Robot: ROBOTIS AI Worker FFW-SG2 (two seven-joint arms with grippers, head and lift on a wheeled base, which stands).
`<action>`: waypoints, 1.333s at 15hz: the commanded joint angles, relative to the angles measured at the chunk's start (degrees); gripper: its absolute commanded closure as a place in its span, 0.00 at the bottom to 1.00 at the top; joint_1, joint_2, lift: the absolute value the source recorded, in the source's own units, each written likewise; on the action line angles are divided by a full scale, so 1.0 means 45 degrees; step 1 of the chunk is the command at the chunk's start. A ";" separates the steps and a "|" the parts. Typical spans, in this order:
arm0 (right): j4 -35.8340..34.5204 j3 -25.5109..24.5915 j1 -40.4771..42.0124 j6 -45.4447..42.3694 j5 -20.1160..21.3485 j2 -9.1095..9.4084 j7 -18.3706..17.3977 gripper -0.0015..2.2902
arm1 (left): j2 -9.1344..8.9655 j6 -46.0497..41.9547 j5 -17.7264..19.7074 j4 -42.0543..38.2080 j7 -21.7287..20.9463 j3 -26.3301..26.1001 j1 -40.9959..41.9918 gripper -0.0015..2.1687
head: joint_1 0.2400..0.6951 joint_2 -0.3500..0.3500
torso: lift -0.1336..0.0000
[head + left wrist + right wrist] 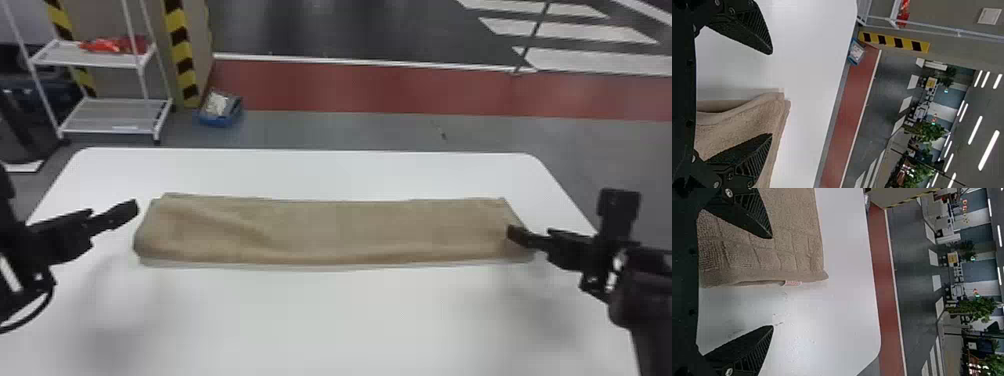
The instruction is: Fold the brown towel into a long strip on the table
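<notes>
Over at the left of the head view, the left claw (117, 216) hangs above the table (325, 315), just beside the towel's left end. The right claw (530, 239) comes in at the right of that view, its tip over the towel's right end; I can't tell whether it touches the cloth. From its wrist view, the left claw (772, 94) stands wide open and has hold of nothing; the right claw (772, 282) is spread just as wide, equally empty.

Between them, the brown towel (325, 230) lies across the middle of the head view, a long, layered strip running left to right. A slanting wrinkle marks its left part, an under layer peeks out along the near edge, and a small label (793, 282) shows at its right end.

Past the far edge, a white rack (112, 122) stands at upper left with something red on its upper shelf. Near it are a blue bin (220, 116) and a yellow-and-black striped post (184, 55). A red floor band (400, 90) crosses behind.
</notes>
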 commanded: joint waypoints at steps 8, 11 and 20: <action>-0.0554 -0.0122 0.0530 0.0058 -0.0371 -0.0001 0.0074 0.04 | 0.0126 0.1265 -0.0414 0.0625 -0.0332 -0.0889 -0.0268 0.16 | 1.00 0.27 | 0.08; -0.1140 -0.0122 0.0764 0.0370 -0.0410 0.0019 0.0133 0.04 | 0.0068 0.1265 -0.0804 0.0625 -0.0176 -0.0967 -0.0268 0.16 | 1.00 0.27 | 0.08; -0.1257 -0.0122 0.0764 0.0565 -0.0410 0.0038 0.0152 0.04 | -0.0030 0.0679 -0.0336 0.0449 -0.0254 -0.0831 -0.0132 0.28 | 1.00 0.27 | 0.08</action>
